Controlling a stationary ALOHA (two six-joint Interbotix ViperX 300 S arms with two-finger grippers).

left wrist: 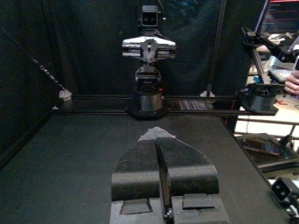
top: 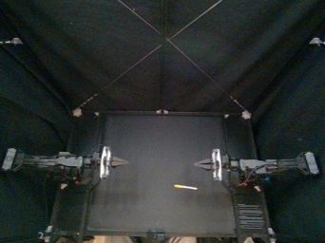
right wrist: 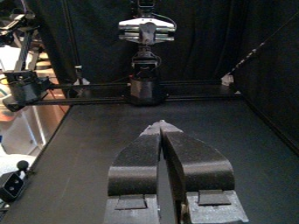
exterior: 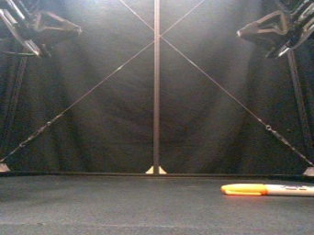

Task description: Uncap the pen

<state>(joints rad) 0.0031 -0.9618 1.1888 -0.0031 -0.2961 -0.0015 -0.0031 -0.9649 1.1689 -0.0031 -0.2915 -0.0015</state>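
Currently, left arm comes in from the left edge of the matte black bench (top: 140,142), held level above the surface. Left gripper (top: 121,164) points toward the bench middle. In the left wrist view its two black jaws lie slightly apart farther back and meet in one point, with nothing between them.

Slim orange-and-white marker pen (top: 185,187) lies flat on the bench, right of centre and toward the front edge. It is forward of the line between the two grippers, nearer the right one, and touches neither. In the front view it rests on its side, with its orange end toward the left and its pale printed barrel toward the right. The cap seam shows where the orange meets the pale barrel.

Right arm comes in from the right edge at matching height, facing the left arm. Right gripper (top: 202,164) likewise points inward. In the right wrist view its jaws are closed at the tips with a narrow gap farther back, empty. The two grippers are well apart.
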